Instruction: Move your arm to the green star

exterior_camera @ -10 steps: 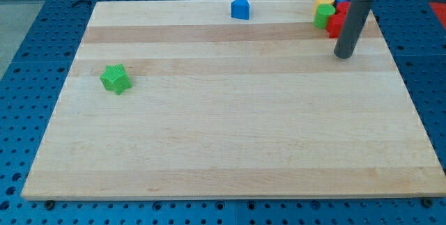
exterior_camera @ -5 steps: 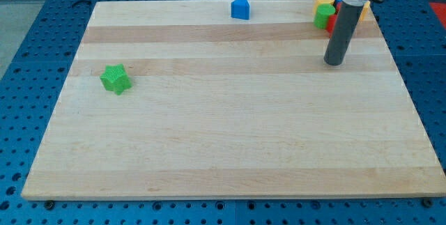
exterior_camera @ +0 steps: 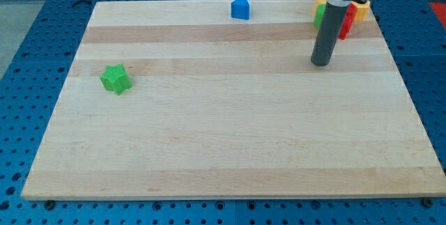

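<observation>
A wooden board (exterior_camera: 230, 134) is seen laid on a blue perforated table (exterior_camera: 28, 58), with the dark rod lowered onto it in the upper right part of the view. My tip (exterior_camera: 320, 63) is planted on bare wood, touching no block; the arm carries no gripper, so nothing is held or clamped, and the rod simply stands upright on the surface.

One green star (exterior_camera: 115, 79) is found alone near the board's left edge, at roughly nine o'clock from my tip and well apart from it, with a wide stretch of board between them. One blue block (exterior_camera: 240, 8), peaked like a small house, is set near the top edge, at about ten o'clock from the tip.

A cluster of blocks is packed into the board's upper right corner, at about one o'clock from the tip and partly hidden behind the rod. In it, two red blocks (exterior_camera: 345, 24), one orange block (exterior_camera: 362, 10), a sliver of one green block (exterior_camera: 318, 17) and a sliver of one yellow block (exterior_camera: 320, 1) can be counted; their shapes cannot be made out, and whether more lie behind the rod cannot be told.

Seven blocks in all are visible: two green, one blue, two red, one orange, one yellow.
</observation>
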